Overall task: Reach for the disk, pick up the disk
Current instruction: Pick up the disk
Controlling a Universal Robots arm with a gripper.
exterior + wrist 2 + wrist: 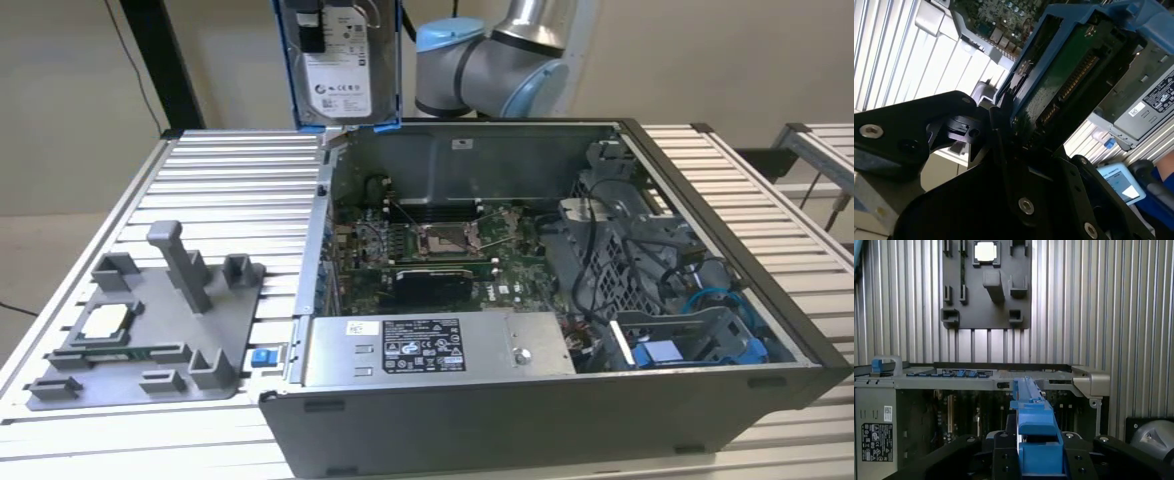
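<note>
Disk: The disk (344, 70) hangs upright in the air at the top of the exterior view. Its white label faces the camera and blue rails run down both sides.

Position: It sits above the back corner of the open computer case (534, 400), on the exterior view's left, and touches neither the case nor the table (227, 170).

Claw: In the first wrist view the gripper (1038, 456) is clamped on the disk (1035, 415), with black fingers (1004, 452) pressed against either side of its blue rail.

Underside: The second wrist view shows the disk (1064, 85) from below, with its green circuit board and connector row framed in blue plastic, and the gripper (1019, 145) closed at its near end.

Arm: The robot arm (494, 60), grey with pale blue joint caps, stands behind the case just beside the raised disk.

Case: It lies on its side with the panel off. The motherboard (441, 240) sits in the middle, the power supply (427, 345) along the near wall, and a blue drive cage (694, 335) on the exterior view's right.

Fixture: A grey fixture plate (147, 320) rests on the slatted table on the exterior view's left, well apart from the disk. A square silver processor chip (107, 320) is seated in one of its pockets.

From above: The first wrist view looks down past the disk onto the fixture plate (986, 290) and the chip (985, 251).
</note>
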